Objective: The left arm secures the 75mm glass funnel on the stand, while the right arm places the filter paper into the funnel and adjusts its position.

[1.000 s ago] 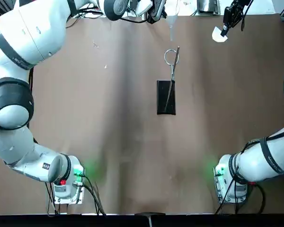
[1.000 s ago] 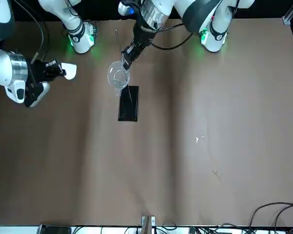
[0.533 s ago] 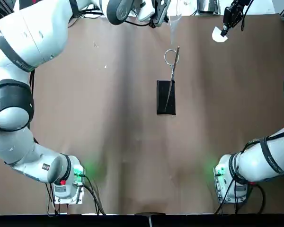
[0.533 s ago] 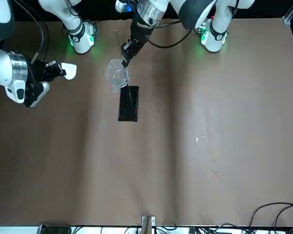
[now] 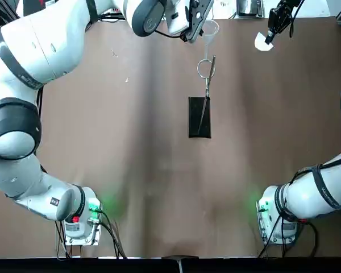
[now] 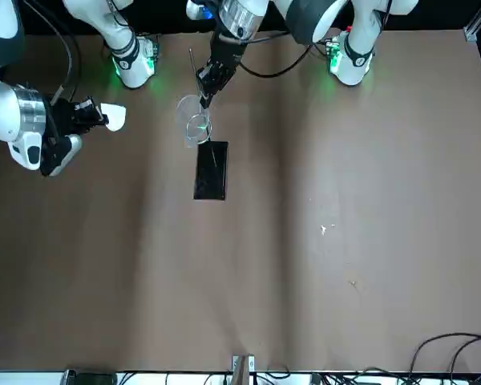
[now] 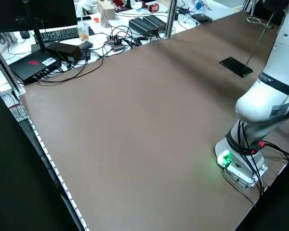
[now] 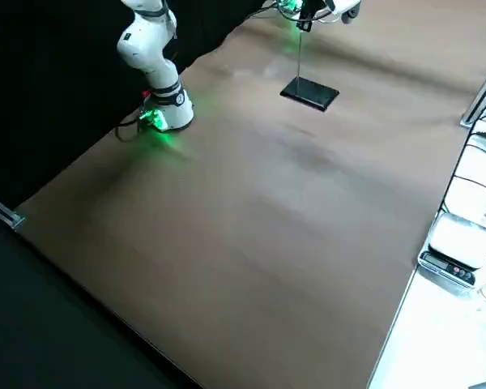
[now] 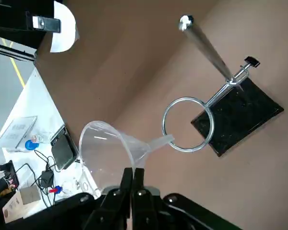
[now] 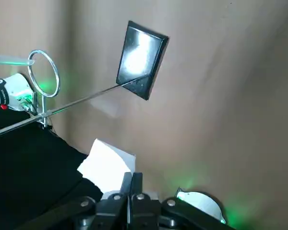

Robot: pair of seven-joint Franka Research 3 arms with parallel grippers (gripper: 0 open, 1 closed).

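Note:
My left gripper point(image 5: 199, 29) is shut on the rim of the clear glass funnel point(image 9: 110, 149), held tilted in the air at the table's far side. The funnel's stem tip points at the edge of the wire ring point(image 9: 188, 99) of the stand point(image 5: 199, 116); the cone is outside the ring. In the front view the funnel point(image 6: 190, 111) hangs just over the ring point(image 6: 197, 128). Away to the robot's right, my right gripper point(image 5: 271, 34) is shut on the white filter paper point(image 5: 263, 43), also held off the table point(image 10: 108, 160).
The brown table point(image 6: 321, 265) carries only the stand's black base point(image 6: 211, 170) in its middle. Cables, a keyboard and boxes point(image 7: 62, 45) lie beyond the far edge. A scale point(image 8: 455, 247) sits beyond the same edge.
My left gripper has carried the funnel nearer the robot, toward the ring, and its stem now reaches the ring's edge. The right arm and the filter paper have not moved.

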